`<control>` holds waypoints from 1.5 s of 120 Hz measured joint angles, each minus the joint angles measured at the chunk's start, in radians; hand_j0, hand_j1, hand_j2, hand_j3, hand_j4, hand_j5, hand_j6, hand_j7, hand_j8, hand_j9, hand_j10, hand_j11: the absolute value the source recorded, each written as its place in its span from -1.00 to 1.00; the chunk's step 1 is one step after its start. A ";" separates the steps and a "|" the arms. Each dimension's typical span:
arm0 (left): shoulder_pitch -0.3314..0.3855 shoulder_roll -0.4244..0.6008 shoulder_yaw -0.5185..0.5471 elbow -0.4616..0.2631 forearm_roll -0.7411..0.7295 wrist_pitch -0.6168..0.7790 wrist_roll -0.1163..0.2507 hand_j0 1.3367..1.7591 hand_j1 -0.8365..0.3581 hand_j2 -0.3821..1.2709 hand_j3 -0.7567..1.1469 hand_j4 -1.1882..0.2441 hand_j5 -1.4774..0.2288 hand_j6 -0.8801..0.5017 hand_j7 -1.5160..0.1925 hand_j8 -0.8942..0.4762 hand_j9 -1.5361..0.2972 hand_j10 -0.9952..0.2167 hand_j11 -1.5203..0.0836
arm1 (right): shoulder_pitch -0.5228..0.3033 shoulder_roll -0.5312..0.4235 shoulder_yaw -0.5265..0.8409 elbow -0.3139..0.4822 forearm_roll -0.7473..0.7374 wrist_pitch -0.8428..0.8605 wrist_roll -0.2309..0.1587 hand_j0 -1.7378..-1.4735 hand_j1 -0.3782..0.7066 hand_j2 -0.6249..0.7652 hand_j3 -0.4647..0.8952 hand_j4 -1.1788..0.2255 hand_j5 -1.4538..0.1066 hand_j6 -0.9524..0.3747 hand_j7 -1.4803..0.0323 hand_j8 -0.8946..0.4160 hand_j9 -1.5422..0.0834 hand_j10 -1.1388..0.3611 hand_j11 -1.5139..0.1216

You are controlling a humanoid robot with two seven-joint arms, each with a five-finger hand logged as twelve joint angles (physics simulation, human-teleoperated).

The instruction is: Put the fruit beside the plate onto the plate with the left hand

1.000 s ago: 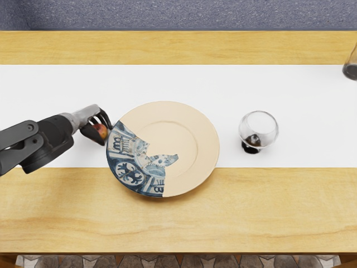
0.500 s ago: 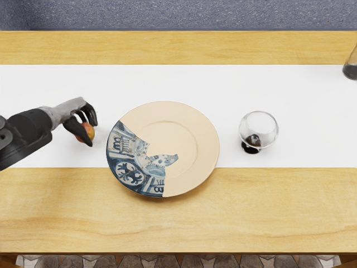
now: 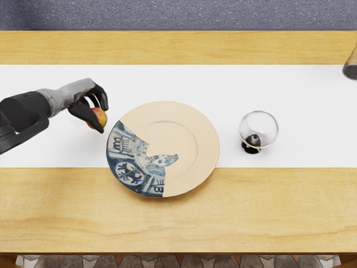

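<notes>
Left hand (image 3: 91, 90) reaching in over the white runner (image 3: 223, 84), fingers and thumb pinching a small reddish fruit (image 3: 100, 116), perhaps lifted clear of the cloth, plate (image 3: 192, 131) just right of the hand, wine glass (image 3: 258, 129) farther right.

Count: one plate (image 3: 187, 139), centre. One fruit (image 3: 100, 116), left of plate. One wine glass (image 3: 258, 130), right. One dark glass object (image 3: 351, 66), cut off far right. One white runner (image 3: 223, 84). One wooden table (image 3: 178, 206). One hand of mine (image 3: 88, 104), left.
</notes>
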 joint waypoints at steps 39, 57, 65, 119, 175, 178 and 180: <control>-0.049 -0.094 0.002 -0.043 -0.099 -0.006 -0.001 0.49 -0.13 0.17 -0.20 -0.50 -0.71 -0.54 -0.62 -0.31 -0.59 -0.39 -0.56 | 0.001 0.000 0.000 0.000 0.000 0.000 0.000 -0.40 -0.95 -0.10 -0.32 0.68 0.86 0.44 0.96 0.37 0.90 0.52 0.85; -0.050 -0.190 0.010 -0.047 -0.118 -0.004 0.000 0.49 -0.11 0.16 -0.20 -0.49 -0.72 -0.56 -0.63 -0.32 -0.60 -0.39 -0.56 | 0.004 0.000 0.000 0.000 0.000 0.000 0.000 -0.40 -0.95 -0.10 -0.32 0.68 0.86 0.44 0.96 0.37 0.90 0.52 0.85; -0.049 -0.228 0.012 -0.046 -0.120 -0.003 0.000 0.49 -0.10 0.13 -0.20 -0.49 -0.72 -0.56 -0.63 -0.31 -0.60 -0.40 -0.56 | 0.006 0.000 0.000 0.000 0.001 0.000 0.000 -0.40 -0.95 -0.10 -0.32 0.68 0.86 0.44 0.96 0.37 0.90 0.52 0.85; -0.064 -0.331 0.015 0.068 -0.117 -0.004 0.000 0.50 -0.17 0.25 -0.20 -0.43 -0.57 -0.52 -0.50 -0.32 -0.49 -0.35 -0.44 | 0.016 0.000 0.000 0.001 0.002 0.000 0.000 -0.40 -0.95 -0.10 -0.32 0.68 0.86 0.44 0.96 0.37 0.90 0.52 0.85; -0.075 -0.073 -0.105 0.064 -0.687 -0.422 0.000 0.52 0.74 -0.44 -0.20 0.46 0.50 0.10 0.55 0.15 0.47 0.44 0.66 | 0.015 0.000 0.001 0.003 0.005 0.002 0.000 -0.40 -0.95 -0.10 -0.32 0.68 0.86 0.44 0.96 0.37 0.90 0.52 0.85; -0.070 -0.004 -0.104 0.057 -0.760 -0.466 0.000 0.52 0.77 -0.45 -0.20 0.48 0.53 0.12 0.57 0.16 0.49 0.46 0.68 | 0.014 0.000 0.000 0.003 0.005 0.003 0.000 -0.40 -0.95 -0.10 -0.32 0.68 0.86 0.44 0.96 0.37 0.90 0.52 0.85; -0.061 0.035 -0.100 0.051 -0.810 -0.490 0.000 0.52 0.78 -0.46 -0.20 0.49 0.54 0.13 0.59 0.17 0.50 0.47 0.70 | 0.013 0.000 0.000 0.003 0.006 0.004 0.000 -0.40 -0.95 -0.10 -0.32 0.68 0.86 0.44 0.96 0.37 0.90 0.52 0.85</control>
